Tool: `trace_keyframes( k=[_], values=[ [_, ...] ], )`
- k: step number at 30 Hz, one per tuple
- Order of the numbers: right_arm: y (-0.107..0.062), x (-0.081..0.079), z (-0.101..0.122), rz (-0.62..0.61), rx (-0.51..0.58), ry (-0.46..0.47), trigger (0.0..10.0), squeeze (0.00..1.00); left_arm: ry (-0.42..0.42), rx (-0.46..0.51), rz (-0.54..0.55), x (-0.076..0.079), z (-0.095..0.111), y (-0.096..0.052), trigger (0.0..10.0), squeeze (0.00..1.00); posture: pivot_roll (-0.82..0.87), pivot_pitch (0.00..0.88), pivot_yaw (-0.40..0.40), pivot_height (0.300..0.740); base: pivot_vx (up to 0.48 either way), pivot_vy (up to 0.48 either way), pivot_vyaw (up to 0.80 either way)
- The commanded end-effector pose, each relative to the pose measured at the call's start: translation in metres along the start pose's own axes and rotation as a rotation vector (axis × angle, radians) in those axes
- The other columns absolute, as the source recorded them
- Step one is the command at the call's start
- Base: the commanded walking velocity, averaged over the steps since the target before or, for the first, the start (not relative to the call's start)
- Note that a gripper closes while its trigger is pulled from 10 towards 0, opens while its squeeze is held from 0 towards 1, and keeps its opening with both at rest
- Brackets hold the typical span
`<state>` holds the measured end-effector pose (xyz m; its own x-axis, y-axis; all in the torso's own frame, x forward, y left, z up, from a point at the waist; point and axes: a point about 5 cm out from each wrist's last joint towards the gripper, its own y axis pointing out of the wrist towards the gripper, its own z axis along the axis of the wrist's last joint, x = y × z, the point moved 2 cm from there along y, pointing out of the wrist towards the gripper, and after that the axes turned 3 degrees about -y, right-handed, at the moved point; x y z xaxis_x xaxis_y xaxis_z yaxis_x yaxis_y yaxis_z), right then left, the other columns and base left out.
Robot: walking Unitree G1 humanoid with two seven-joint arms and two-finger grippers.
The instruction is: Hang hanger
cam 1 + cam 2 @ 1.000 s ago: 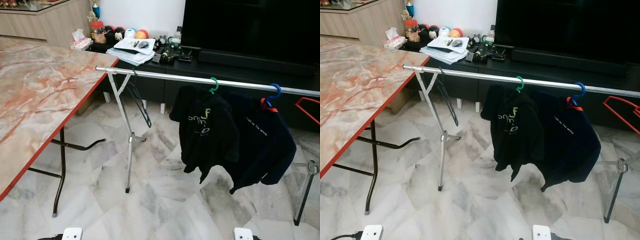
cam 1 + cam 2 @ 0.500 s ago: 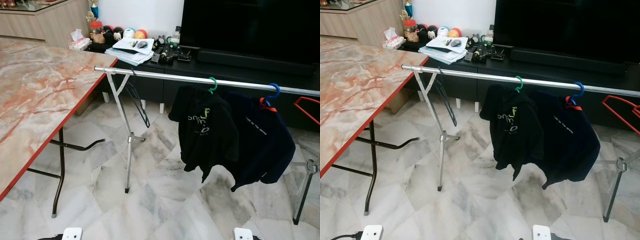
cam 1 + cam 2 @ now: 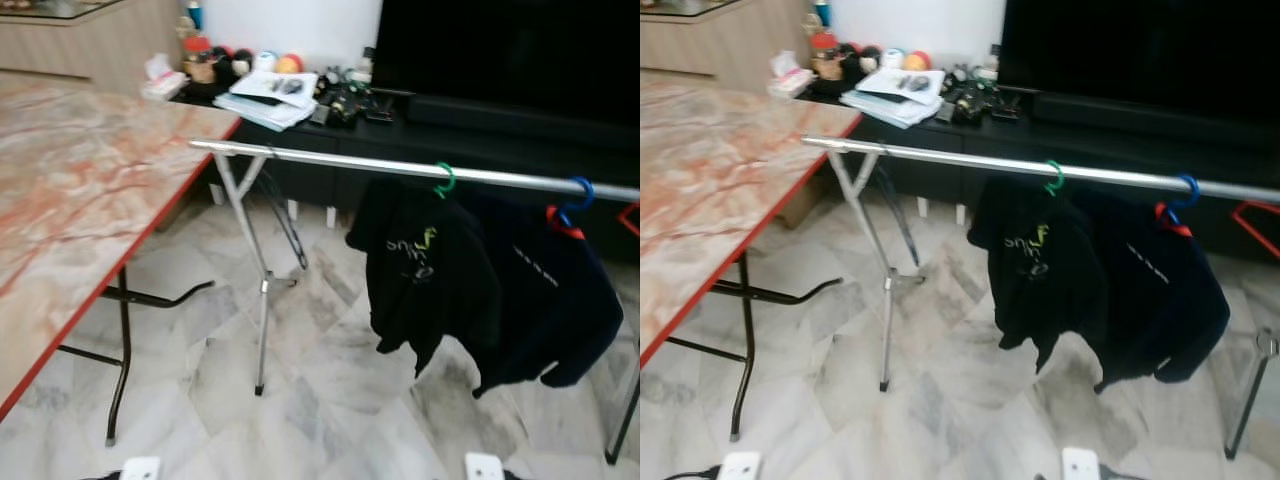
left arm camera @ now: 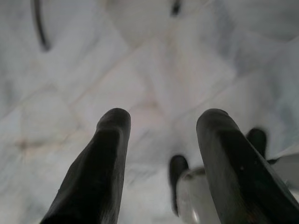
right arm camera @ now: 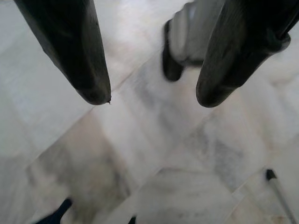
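Camera panned slightly, blurred; scene unchanged. Black hanger (image 3: 285, 205) hangs on rail (image 3: 330, 160) near its table-side end. Left gripper (image 4: 161, 121) & right gripper (image 5: 149, 95) both spread open, empty, over floor.

On my left wrist feed, my left claw (image 4: 163, 135) is two long, matte black fingers (image 4: 100, 163) with rounded, tapering tips, and behind them I see a pale silver-grey rounded body part ending in a black foot-like piece. My right claw (image 5: 152, 95) has the same pair of thick black fingers (image 5: 74, 51), slightly glossy, with a similar silver-grey limb and black end beyond. From my head camera, two small white blocky parts (image 3: 140, 467) of my body sit low in front, one with a thin black cable (image 3: 680, 472) running off it.
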<state>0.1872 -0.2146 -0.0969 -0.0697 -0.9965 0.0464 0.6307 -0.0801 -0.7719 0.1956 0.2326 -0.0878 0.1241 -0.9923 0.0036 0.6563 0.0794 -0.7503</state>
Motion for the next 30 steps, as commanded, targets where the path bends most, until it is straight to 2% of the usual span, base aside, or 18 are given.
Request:
trace_keyframes(
  k=[1, 18, 25, 26, 30],
  values=[
    [0.0, -0.006, -0.001, 0.013, 0.001, 0.003, 10.0, 0.0, -0.001, -0.039, 0.031, -0.012, -0.013, -0.005, 10.0, 0.0, -0.02, 0.085, -0.004, 0.74, 0.296, 0.0, 0.0],
    [0.001, -0.006, 0.006, 0.008, 0.037, -0.01, 10.0, 0.0, -0.003, -0.042, 0.028, -0.01, -0.014, -0.005, 10.0, 0.0, -0.02, 0.096, -0.008, 0.74, 0.297, 0.0, 0.0],
    [0.004, -0.01, 0.039, 0.024, 0.189, -0.03, 10.0, 0.0, 0.006, -0.047, 0.019, -0.006, -0.016, -0.005, 10.0, 0.0, -0.02, 0.096, -0.007, 0.74, 0.037, 0.0, 0.0],
    [0.004, -0.012, 0.051, 0.031, 0.245, -0.04, 10.0, 0.0, 0.005, -0.048, 0.019, -0.006, -0.016, -0.005, 10.0, 0.0, -0.02, 0.094, -0.006, 0.74, 0.0, 0.0, 0.0],
    [0.002, -0.015, 0.074, 0.048, 0.358, -0.042, 10.0, 0.0, 0.004, -0.048, 0.017, -0.005, -0.016, -0.005, 10.0, 0.0, -0.02, 0.092, -0.004, 0.74, 0.0, 0.0, 0.0]
  ],
)
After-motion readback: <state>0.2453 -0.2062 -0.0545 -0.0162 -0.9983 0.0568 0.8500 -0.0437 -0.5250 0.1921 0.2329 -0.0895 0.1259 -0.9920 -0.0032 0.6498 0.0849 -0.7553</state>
